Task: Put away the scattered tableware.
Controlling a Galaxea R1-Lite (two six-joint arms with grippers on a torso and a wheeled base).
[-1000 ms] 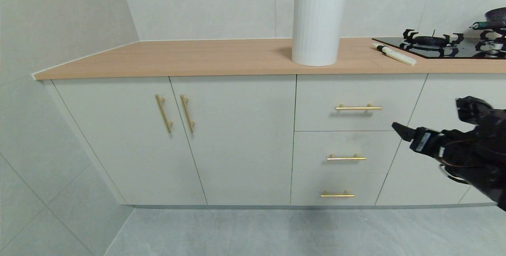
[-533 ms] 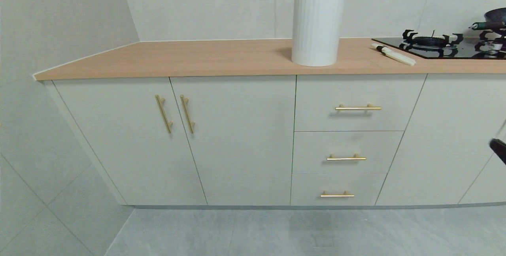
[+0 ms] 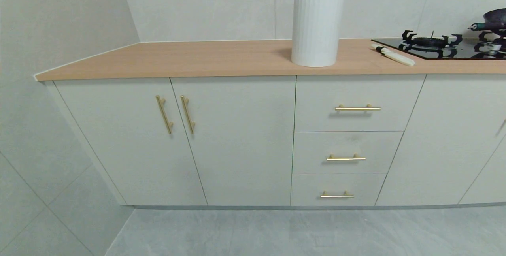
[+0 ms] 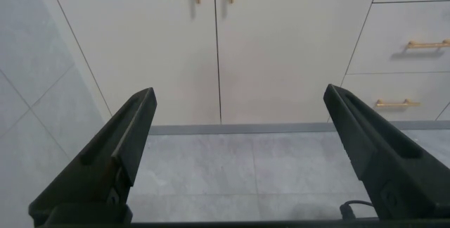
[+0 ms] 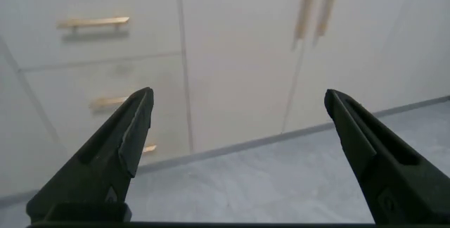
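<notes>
Tableware in sight amounts to one long cream utensil (image 3: 393,54) with a dark band near its far end. It lies flat on the worktop, between the white container and the hob and just beside the hob's near corner.

A pale cupboard (image 3: 237,141) runs along the wall, with two doors side by side, each with an upright gold handle. A wooden worktop (image 3: 197,58) covers it from the left corner to the right edge of the head view. Grey tiled floor (image 3: 253,232) lies in front. Right of the doors, three drawers (image 3: 348,145) are stacked, all closed, each with a level gold handle.

A tall white ribbed container (image 3: 317,29) stands upright on the worktop above the seam between doors and drawers. The black glass hob (image 3: 435,48) sits at the right end, with a dark pan (image 3: 494,17) on its far burner.

The left gripper (image 4: 239,96) hangs low over the floor, facing the cupboard doors, its jaws spread wide and holding nothing. The right gripper (image 5: 239,96) faces the drawers and doors, also spread wide and empty.
</notes>
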